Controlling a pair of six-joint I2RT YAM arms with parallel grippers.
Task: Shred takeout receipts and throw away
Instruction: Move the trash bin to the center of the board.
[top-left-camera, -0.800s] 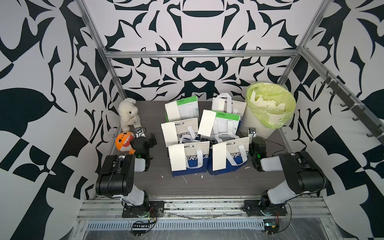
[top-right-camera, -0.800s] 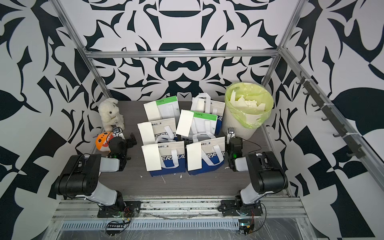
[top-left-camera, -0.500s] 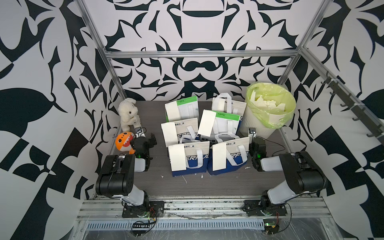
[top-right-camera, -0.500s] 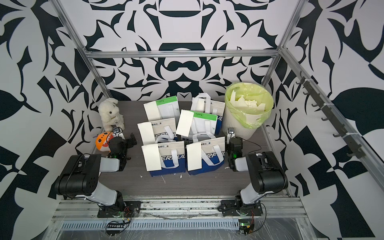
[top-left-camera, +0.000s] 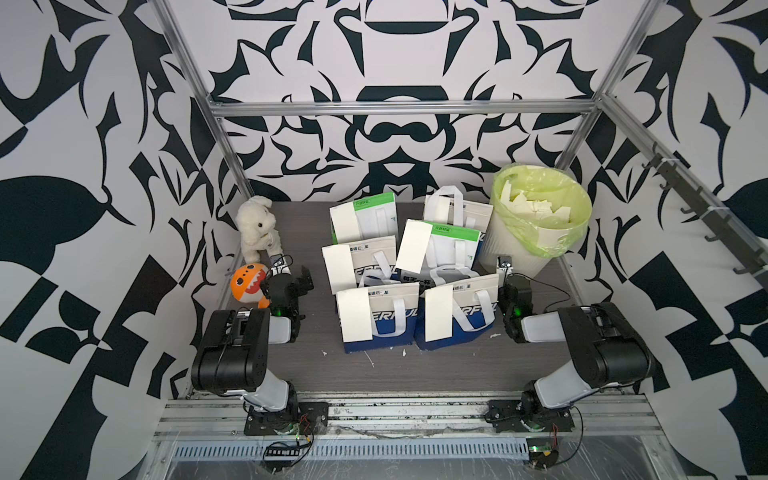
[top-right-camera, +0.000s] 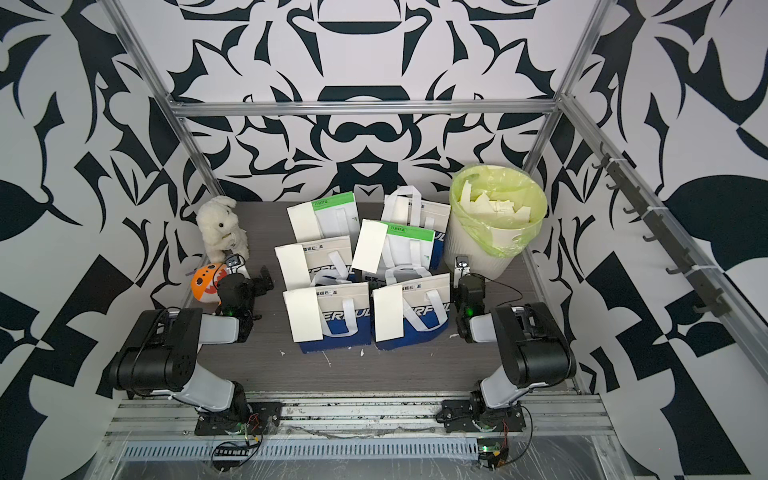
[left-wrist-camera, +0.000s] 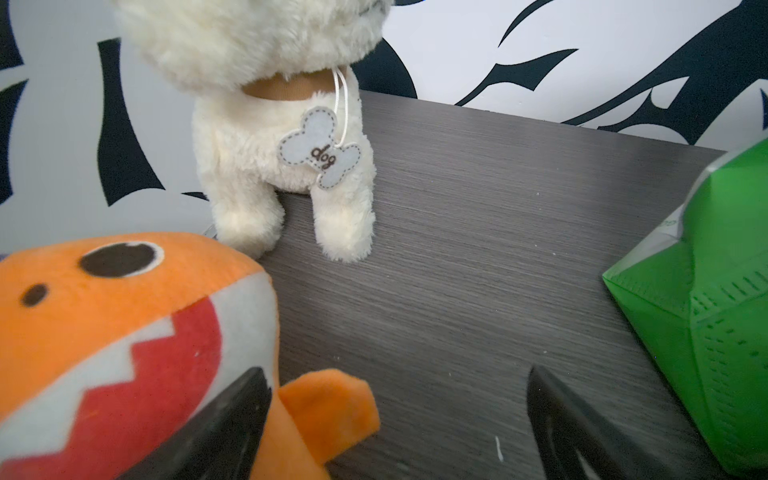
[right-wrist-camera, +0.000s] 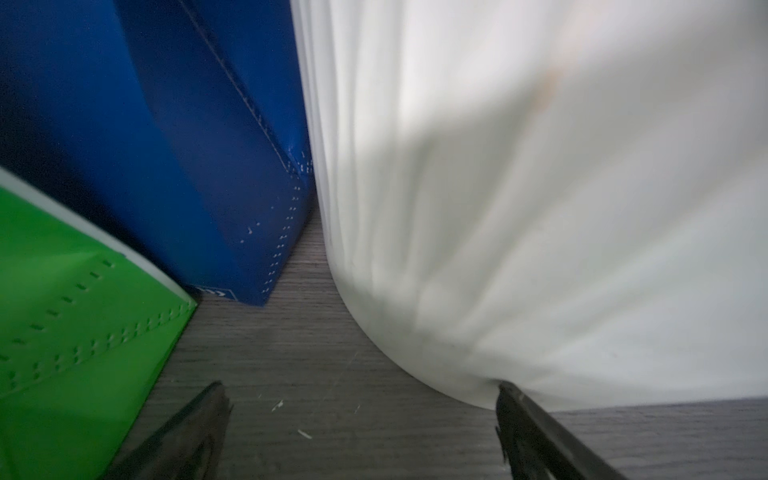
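Note:
Several takeout receipts, plain cream slips, lie one to a bag on the bags in mid-table; in both top views the nearest two (top-left-camera: 355, 316) (top-right-camera: 388, 313) are on the front blue-and-white bags (top-left-camera: 395, 328). Torn pieces fill the lime-lined white bin (top-left-camera: 536, 216) at the back right. My left gripper (top-left-camera: 291, 281) (left-wrist-camera: 395, 378) rests low at the left, open, one finger beside the orange plush toy (left-wrist-camera: 124, 324), whose fin lies between the jaws. My right gripper (top-left-camera: 508, 277) (right-wrist-camera: 361, 390) is open over bare table, one finger close to the bin's wall (right-wrist-camera: 519, 208).
A white plush dog (top-left-camera: 255, 226) (left-wrist-camera: 270, 124) stands at the back left, behind the orange toy (top-left-camera: 245, 282). A green bag (left-wrist-camera: 715, 311) lies to one side of the left gripper, and green and blue bags (right-wrist-camera: 187, 166) flank the right one. Paper scraps (top-left-camera: 368, 357) dot the table's front.

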